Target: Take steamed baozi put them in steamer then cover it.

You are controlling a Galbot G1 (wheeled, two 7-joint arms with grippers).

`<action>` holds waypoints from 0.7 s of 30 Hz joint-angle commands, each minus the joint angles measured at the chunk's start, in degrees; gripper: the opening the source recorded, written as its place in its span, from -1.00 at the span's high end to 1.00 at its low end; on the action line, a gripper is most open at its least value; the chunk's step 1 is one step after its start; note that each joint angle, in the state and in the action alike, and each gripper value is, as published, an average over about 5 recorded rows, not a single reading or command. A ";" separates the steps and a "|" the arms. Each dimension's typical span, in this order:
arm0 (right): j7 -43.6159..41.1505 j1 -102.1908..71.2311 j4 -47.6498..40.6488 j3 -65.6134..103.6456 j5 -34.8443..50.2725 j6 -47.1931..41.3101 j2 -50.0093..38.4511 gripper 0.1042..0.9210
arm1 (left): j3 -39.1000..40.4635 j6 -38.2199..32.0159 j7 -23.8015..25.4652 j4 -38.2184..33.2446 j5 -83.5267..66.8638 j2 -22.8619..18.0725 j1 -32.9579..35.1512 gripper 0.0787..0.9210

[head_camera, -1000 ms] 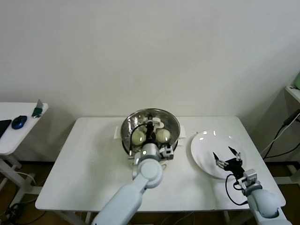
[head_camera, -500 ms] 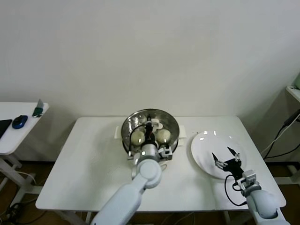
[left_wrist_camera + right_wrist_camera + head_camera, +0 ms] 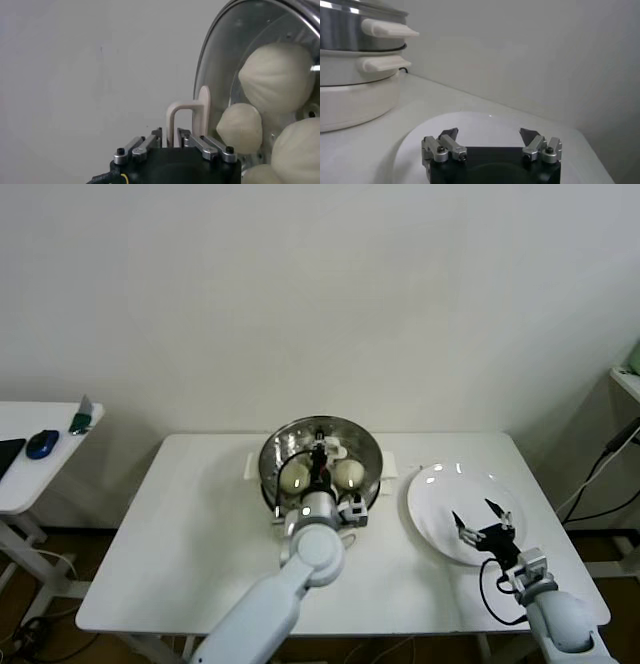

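Observation:
The steamer (image 3: 321,466) stands at the table's middle back, with the glass cover (image 3: 225,60) lying on it. Through the glass I see several cream-white steamed baozi (image 3: 277,75) (image 3: 294,476). My left gripper (image 3: 169,134) sits over the cover's middle (image 3: 319,458), its fingers on either side of the pale cream handle (image 3: 187,112). A thin gap shows on each side of the handle post, so the jaws are slightly open. My right gripper (image 3: 481,517) hovers wide open and empty over the white plate (image 3: 440,484).
The steamer's side handles (image 3: 387,29) and white pot base (image 3: 355,100) lie left of the plate (image 3: 485,125) in the right wrist view. A side table (image 3: 30,459) with a blue mouse stands far left. A cable hangs at the right edge.
My left gripper's jaws have parted a little from the cover's handle, which they held shut before. The right arm has barely moved.

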 commanded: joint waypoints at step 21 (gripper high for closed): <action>1.14 0.80 2.54 -0.87 0.62 -4.69 -1.14 -0.76 | -5.68 2.85 -1.82 -26.32 -11.33 12.69 12.95 -0.76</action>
